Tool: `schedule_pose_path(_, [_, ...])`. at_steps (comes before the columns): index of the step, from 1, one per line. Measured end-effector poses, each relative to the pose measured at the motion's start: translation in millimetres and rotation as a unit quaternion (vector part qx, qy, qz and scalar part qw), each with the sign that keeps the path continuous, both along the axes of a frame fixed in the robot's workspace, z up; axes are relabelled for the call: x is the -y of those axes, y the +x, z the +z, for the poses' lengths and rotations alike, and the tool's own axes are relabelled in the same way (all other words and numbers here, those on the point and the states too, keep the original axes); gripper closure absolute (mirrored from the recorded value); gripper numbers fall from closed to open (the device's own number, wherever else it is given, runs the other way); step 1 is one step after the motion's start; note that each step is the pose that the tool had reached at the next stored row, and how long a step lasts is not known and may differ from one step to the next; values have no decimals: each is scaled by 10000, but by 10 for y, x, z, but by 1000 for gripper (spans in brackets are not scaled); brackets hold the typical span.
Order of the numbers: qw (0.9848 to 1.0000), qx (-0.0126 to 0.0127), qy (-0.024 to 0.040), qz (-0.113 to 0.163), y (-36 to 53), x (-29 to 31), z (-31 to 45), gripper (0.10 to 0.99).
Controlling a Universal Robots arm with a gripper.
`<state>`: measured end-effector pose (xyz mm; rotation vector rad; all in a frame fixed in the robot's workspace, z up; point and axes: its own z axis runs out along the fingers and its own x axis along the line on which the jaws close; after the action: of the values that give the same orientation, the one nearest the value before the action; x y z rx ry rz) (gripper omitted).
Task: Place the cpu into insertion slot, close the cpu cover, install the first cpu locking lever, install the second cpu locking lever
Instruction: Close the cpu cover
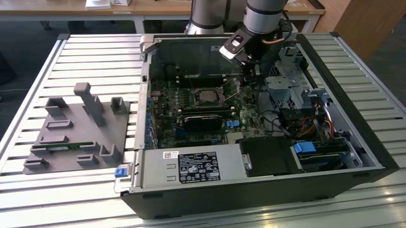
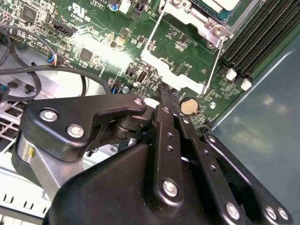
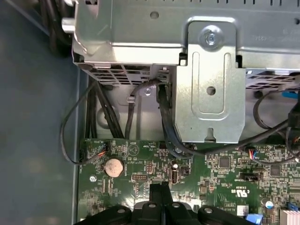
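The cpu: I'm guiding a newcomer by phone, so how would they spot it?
Inside the open computer case, look at the green board. The cpu is the flat silver-grey square in the metal-rimmed socket, unlike the long black memory slots beside it.

An open black desktop computer case [image 1: 254, 199] lies on its side on a slatted metal table [image 1: 95, 61], with a grey moulded fixture block [image 1: 76, 137] carrying upright posts beside it on the exterior view's left. Inside the case are a green motherboard [image 1: 166, 107] and a labelled silver power supply [image 1: 190, 167] along the near edge. Both wrist views show a round coin cell battery [image 3: 113, 167] [image 2: 189, 106] on the board; the first wrist view also shows black cables [image 3: 164, 117] running under a metal drive cage [image 3: 206, 79].
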<state>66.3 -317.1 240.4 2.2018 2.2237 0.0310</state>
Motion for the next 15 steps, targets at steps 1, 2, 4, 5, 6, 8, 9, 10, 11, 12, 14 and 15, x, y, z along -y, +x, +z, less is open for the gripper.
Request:
schedule_pose_path(1, [10000, -1, 0, 0, -3, 0, -2, 980])
schedule_pose_path(2, [10000, -1, 0, 1, -12, -1, -4, 980])
schedule_pose_path(4, [10000, -1, 0, 1, -36, 0, -5, 980])
schedule_pose_path(5, [10000, -1, -1, 1, -46, 0, -6, 980])
schedule_pose_path(6, [10000, -1, -1, 1, -55, 0, -6, 980])
schedule_pose_path(8, [10000, -1, 0, 1, -67, 0, -7, 980])
schedule_pose_path(9, [10000, -1, 0, 0, -68, 0, -7, 980])
schedule_pose_path(10, [10000, -1, 0, 1, -69, 0, -7, 980])
schedule_pose_path(11, [10000, -1, 0, 1, -72, 0, -7, 980])
schedule_pose_path(12, [10000, -1, 0, 0, -76, 0, -7, 980])
schedule_pose_path(14, [10000, -1, 0, 1, -84, 0, -7, 980])
schedule_pose_path(15, [10000, -1, 0, 1, -88, 0, -7, 980])
